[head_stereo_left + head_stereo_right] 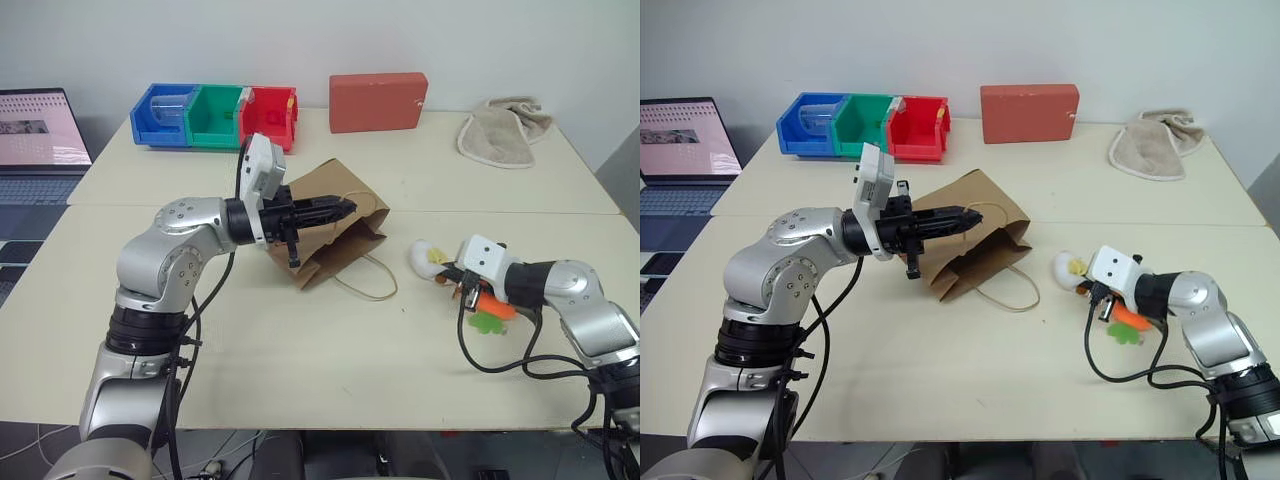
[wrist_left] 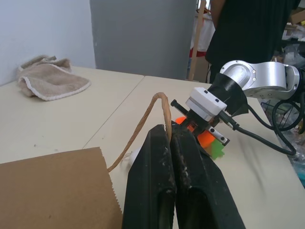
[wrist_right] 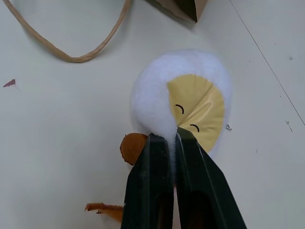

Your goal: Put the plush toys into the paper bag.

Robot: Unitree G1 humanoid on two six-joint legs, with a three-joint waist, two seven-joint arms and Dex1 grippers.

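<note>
**Egg toy pinched on worktop; bag handle held up by left arm**

The egg toy, white with a yellow face and orange legs, lies on the worktop to the right of the paper bag, near it but apart. The right gripper has its jaws clenched on a fold of the toy's white plush at the edge of the yellow face. The orange toy with its green leaves sits on the worktop just behind and under the right wrist, close beside the egg toy; contact between the two cannot be told.

The paper bag lies tipped on its side near the middle of the worktop, mouth toward the right. One loop handle trails loose on the surface toward the egg toy. The other handle is grasped by the left gripper, jaws shut tight on the twisted paper, arm reaching level across the bag's upper edge.

Further out, along the far edge: blue, green and red bins in a row, a red box, and a beige towel at the far right. A laptop stands off the left edge. A person in dark clothing stands beyond the worktop in the left wrist view.
</note>
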